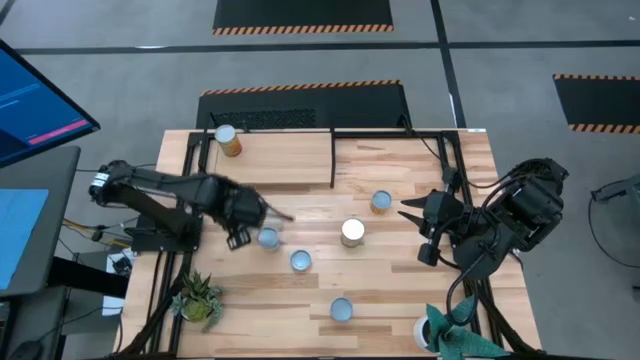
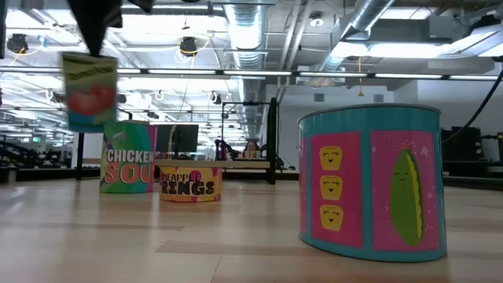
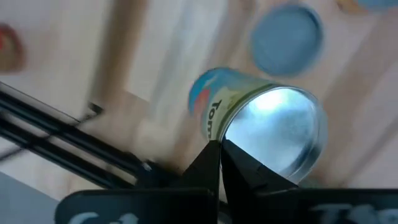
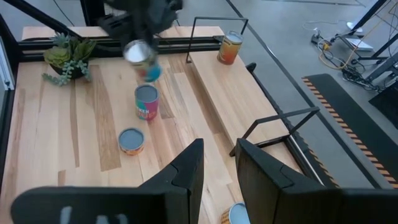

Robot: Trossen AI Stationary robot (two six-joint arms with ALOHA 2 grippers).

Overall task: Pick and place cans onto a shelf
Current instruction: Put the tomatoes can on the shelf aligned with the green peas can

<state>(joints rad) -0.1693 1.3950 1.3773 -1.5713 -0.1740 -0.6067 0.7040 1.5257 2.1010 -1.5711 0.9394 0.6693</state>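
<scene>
While the left gripper (image 1: 243, 222) hangs over the table's left half, its two fingers (image 3: 214, 163) are pinched tight on the rim of a tomato can (image 3: 258, 124) and hold it up in the air. In the low view that can (image 2: 89, 90) floats above the wood, with nothing under it (its label is blurry there). From the right wrist view it shows as a silver-topped can (image 4: 142, 59) under the dark arm.

The right gripper (image 1: 418, 232) waits at about 3 o'clock on the table, and its fingers (image 4: 188, 171) stand apart with nothing between them.

The shelf (image 1: 280, 155), a light wood board in a black frame, sits at 11 o'clock. One orange can (image 1: 228, 139) stands on its left end.

More cans stand on the big table (image 1: 400, 290). A blue-topped can (image 1: 268, 238) is just beside the left gripper, at its 4 o'clock. Another blue-topped can (image 1: 301, 261) is near the middle. A shiny silver-topped can (image 1: 352, 231) stands between the two arms. A small can (image 1: 380, 202) is at its 1 o'clock. A pink corn can (image 2: 371, 181) is at 6 o'clock on the table, close to the low camera.

A potted plant (image 1: 198, 298) sits at 8 o'clock.
</scene>
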